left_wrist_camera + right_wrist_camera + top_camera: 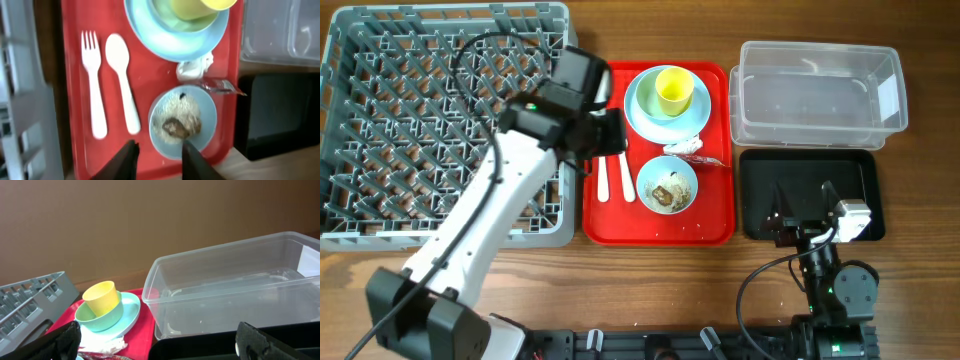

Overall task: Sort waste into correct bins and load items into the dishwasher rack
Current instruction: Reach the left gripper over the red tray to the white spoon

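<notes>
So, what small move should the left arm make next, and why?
Probably lower the left gripper onto the near rim of the bowl holding food scraps. Its fingers are apart, holding nothing, and in the left wrist view that rim lies between them. The fork and spoon lie further to the side.

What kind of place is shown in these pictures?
Probably a robot bench staged as a dish-clearing station: a grey dishwasher rack, a food-soiled bowl on a red tray, and a clear tub beside a black tray.
</notes>
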`<state>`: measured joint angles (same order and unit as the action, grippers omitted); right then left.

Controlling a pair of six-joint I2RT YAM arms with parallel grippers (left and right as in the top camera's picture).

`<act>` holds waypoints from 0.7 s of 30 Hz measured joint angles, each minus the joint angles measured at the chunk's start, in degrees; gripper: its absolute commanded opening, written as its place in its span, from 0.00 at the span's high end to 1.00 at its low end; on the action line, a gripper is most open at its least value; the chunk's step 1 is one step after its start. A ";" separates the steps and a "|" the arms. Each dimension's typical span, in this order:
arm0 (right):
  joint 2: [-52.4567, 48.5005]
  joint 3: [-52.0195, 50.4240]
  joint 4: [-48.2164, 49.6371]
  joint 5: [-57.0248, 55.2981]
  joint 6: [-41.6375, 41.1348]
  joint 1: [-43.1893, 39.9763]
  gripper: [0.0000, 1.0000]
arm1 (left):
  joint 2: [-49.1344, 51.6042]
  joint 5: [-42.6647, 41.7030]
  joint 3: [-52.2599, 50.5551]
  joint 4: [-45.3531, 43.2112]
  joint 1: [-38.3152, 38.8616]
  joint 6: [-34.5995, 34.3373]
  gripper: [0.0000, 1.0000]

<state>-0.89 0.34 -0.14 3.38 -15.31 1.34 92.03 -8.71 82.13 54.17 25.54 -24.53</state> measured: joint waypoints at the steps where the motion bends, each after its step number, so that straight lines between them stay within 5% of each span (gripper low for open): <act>1: 0.00 0.00 0.00 0.00 0.00 0.00 0.00 | 1.03 1.73 0.00 -1.16 1.29 0.00 0.69; 10: 0.00 0.00 0.00 0.00 0.00 0.00 0.00 | 13.16 8.81 0.00 -4.24 3.96 -1.90 0.76; 21: 0.00 0.00 0.00 0.00 0.00 0.00 0.00 | 21.40 10.32 0.00 -6.08 3.96 -6.45 0.73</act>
<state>-0.89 0.34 -0.14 3.38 -15.31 1.34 113.43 1.61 82.13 48.10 29.50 -30.98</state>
